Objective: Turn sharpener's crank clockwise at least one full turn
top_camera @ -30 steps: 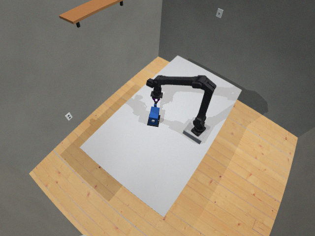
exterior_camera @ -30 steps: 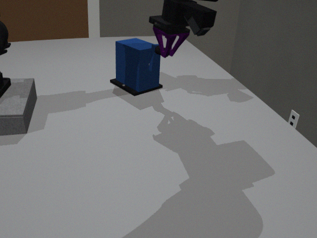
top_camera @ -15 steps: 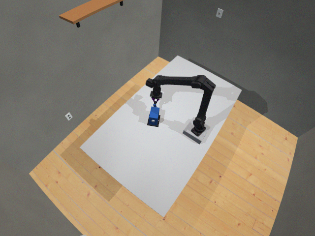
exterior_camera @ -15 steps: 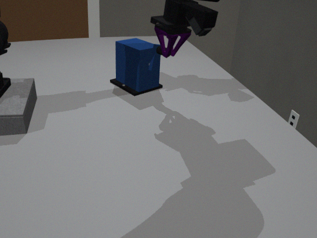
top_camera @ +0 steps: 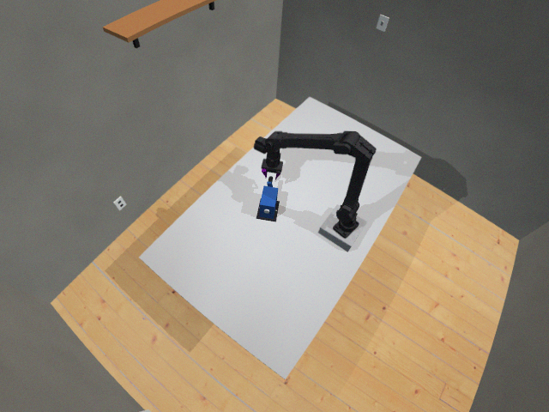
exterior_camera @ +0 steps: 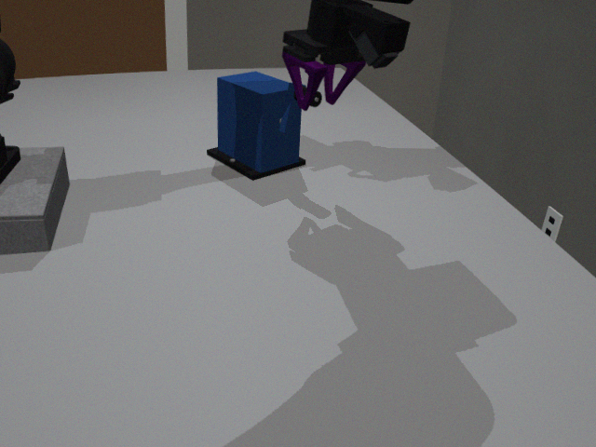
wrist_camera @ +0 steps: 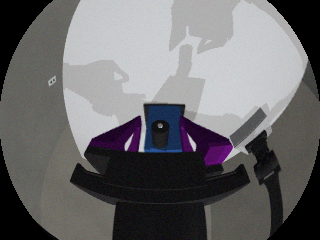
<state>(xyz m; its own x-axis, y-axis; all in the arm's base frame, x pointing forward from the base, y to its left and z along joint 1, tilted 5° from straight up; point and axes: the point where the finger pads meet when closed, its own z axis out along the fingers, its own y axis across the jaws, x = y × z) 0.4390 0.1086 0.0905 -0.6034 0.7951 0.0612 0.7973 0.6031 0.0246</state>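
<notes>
The blue sharpener [top_camera: 268, 202] stands on a black base plate on the white table top, and also shows in the exterior view [exterior_camera: 257, 119] and the wrist view [wrist_camera: 163, 127]. Its crank points up on the far side, with a small black knob [exterior_camera: 313, 101] at the level of the box's top edge. My gripper [exterior_camera: 318, 102] hangs over that side with its purple fingers pointing down. The fingers are open, and the knob [wrist_camera: 160, 134] lies between them with a gap on each side. In the top view the gripper [top_camera: 271, 175] is just above the knob [top_camera: 270, 179].
The arm's base stands on a grey block [top_camera: 340, 232] to the right of the sharpener, at the left edge in the exterior view [exterior_camera: 29, 199]. A wooden shelf [top_camera: 154, 17] hangs on the far wall. The table edge runs well behind the sharpener.
</notes>
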